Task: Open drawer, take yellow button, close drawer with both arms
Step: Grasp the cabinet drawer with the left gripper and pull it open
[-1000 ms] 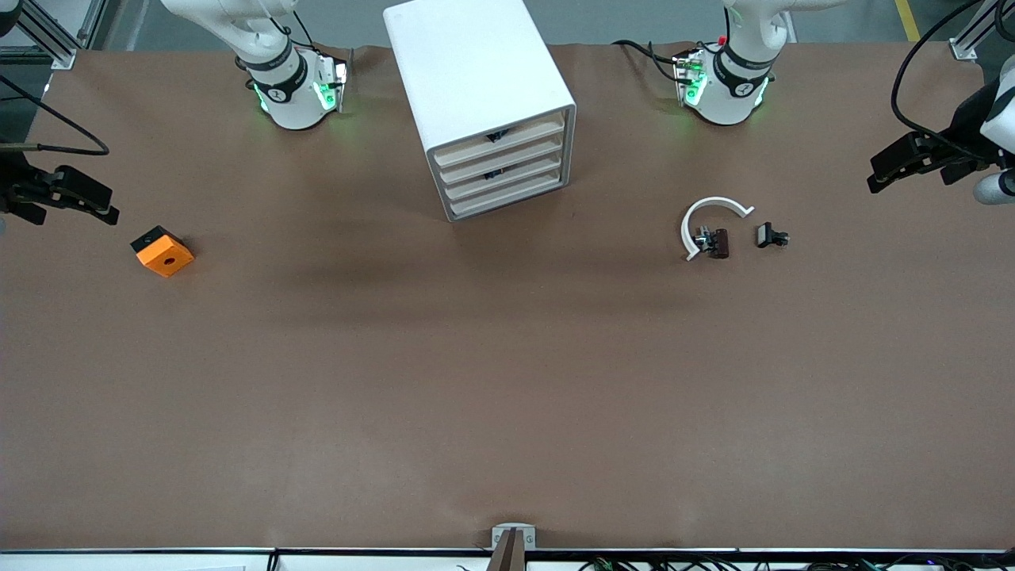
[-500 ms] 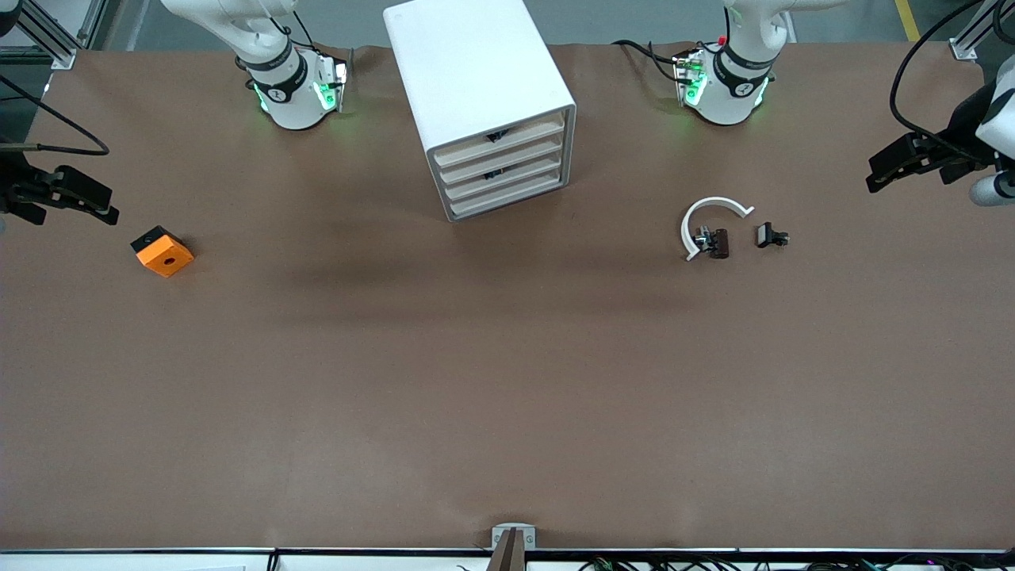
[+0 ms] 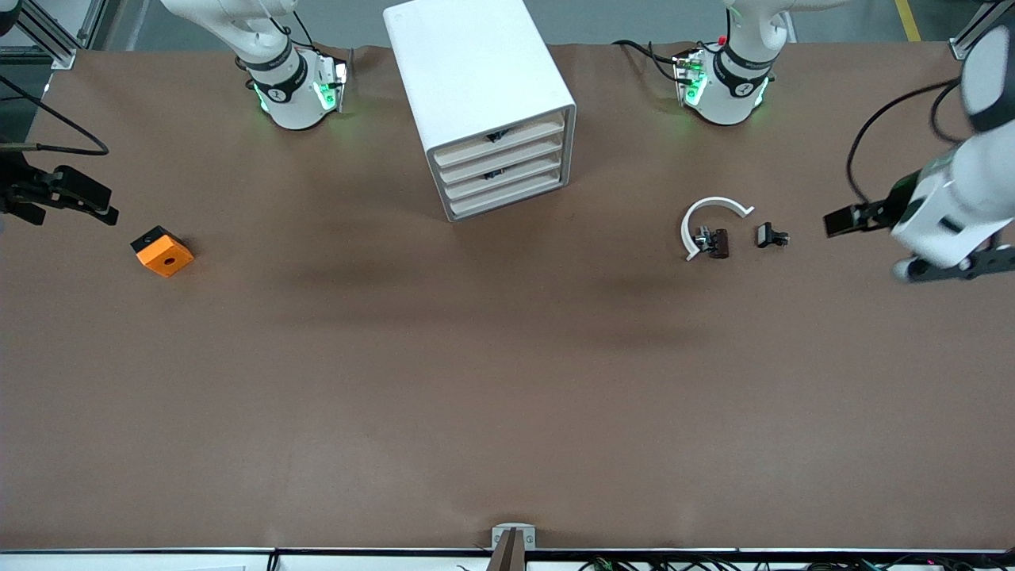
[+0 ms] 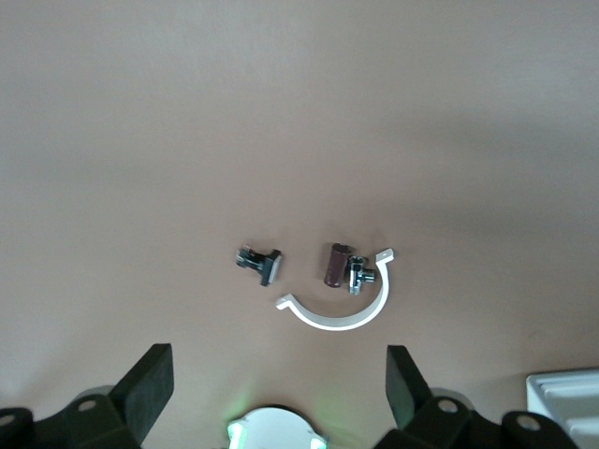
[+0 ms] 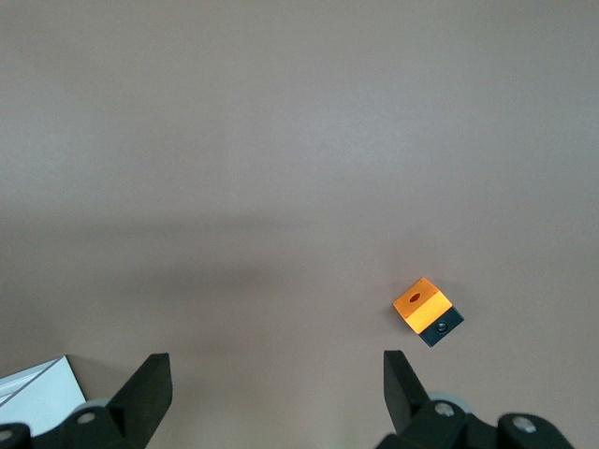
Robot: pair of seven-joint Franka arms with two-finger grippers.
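The white cabinet (image 3: 468, 63) stands between the two arm bases, its four cream drawer fronts facing the front camera. The uppermost drawer (image 3: 498, 146) is pushed in. The button is hidden. My left gripper (image 3: 840, 222) hangs open over the table at the left arm's end, beside the small clips; in the left wrist view it (image 4: 278, 369) holds nothing. My right gripper (image 3: 99, 202) is open and empty over the right arm's end, near the orange block, and the right wrist view shows the block on the table below.
An orange square block (image 3: 162, 251) (image 5: 426, 309) lies at the right arm's end. A white half-ring (image 3: 710, 214) (image 4: 342, 316), a brown clip (image 3: 718, 242) (image 4: 335, 267) and a black clip (image 3: 771, 235) (image 4: 262, 264) lie toward the left arm's end.
The left arm has swung its gripper lower in the front view and closer to the clips. The right arm has not moved. Both grippers stay open.
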